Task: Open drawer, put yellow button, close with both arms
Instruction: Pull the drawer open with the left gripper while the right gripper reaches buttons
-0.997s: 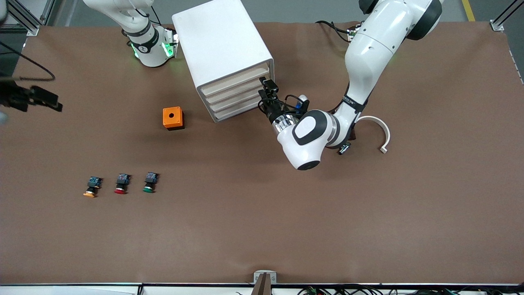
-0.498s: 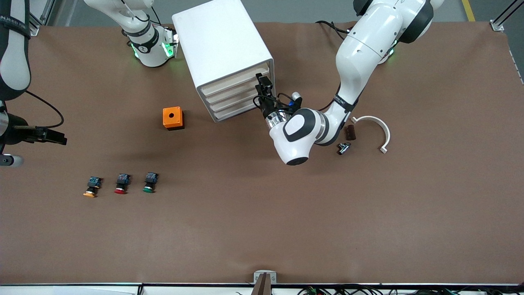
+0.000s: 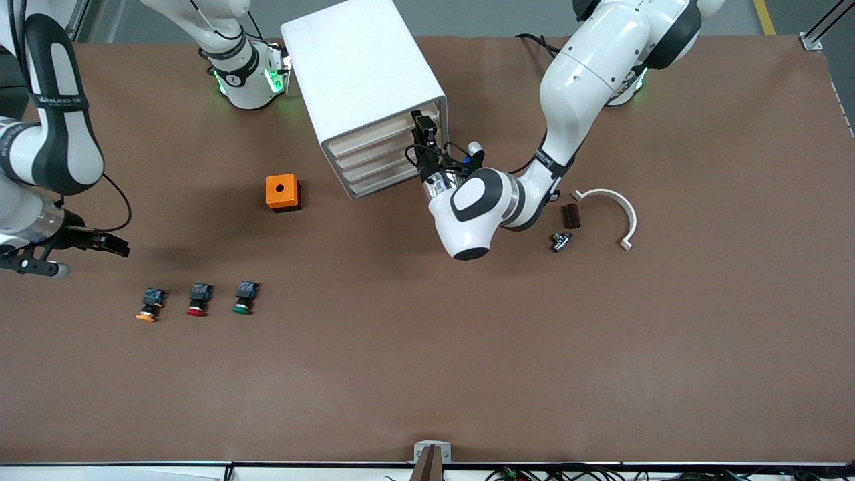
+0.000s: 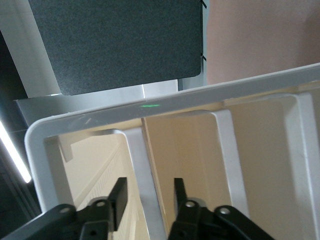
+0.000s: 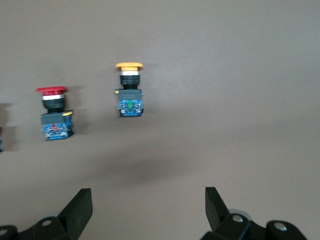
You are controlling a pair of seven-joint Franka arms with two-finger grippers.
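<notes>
My left gripper [image 3: 423, 131] is at the front of the white plastic drawer cabinet [image 3: 364, 87], at the upper drawers near the corner toward my left arm's end of the table. In my left wrist view its two black fingers [image 4: 118, 199] sit on either side of a white upright handle rib [image 4: 145, 185] on a cream drawer front [image 4: 195, 165]; they are partly closed around it with a gap on each side, so I cannot tell whether they are touching it.

My right gripper [image 3: 115, 246] hangs well above the brown table [image 3: 427, 374] at my right arm's end, its fingers [image 5: 77, 212] spread wide and holding nothing.

The small yellow-capped push button [image 3: 149, 304] with black body and blue rear block lies on its side on the table, nearer the front camera than my right gripper. Its long axis runs roughly toward and away from the front camera: the yellow cap faces that camera, the blue block points toward the robot bases. It is the end one of a row of three, just beside the red-capped button [image 3: 198, 299], with the green-capped button [image 3: 245, 297] after that. In my right wrist view the yellow button [image 5: 130, 90] lies ahead of the open fingers, apart from them.

An orange box with a round hole [image 3: 282, 192] sits between the row and the cabinet.
</notes>
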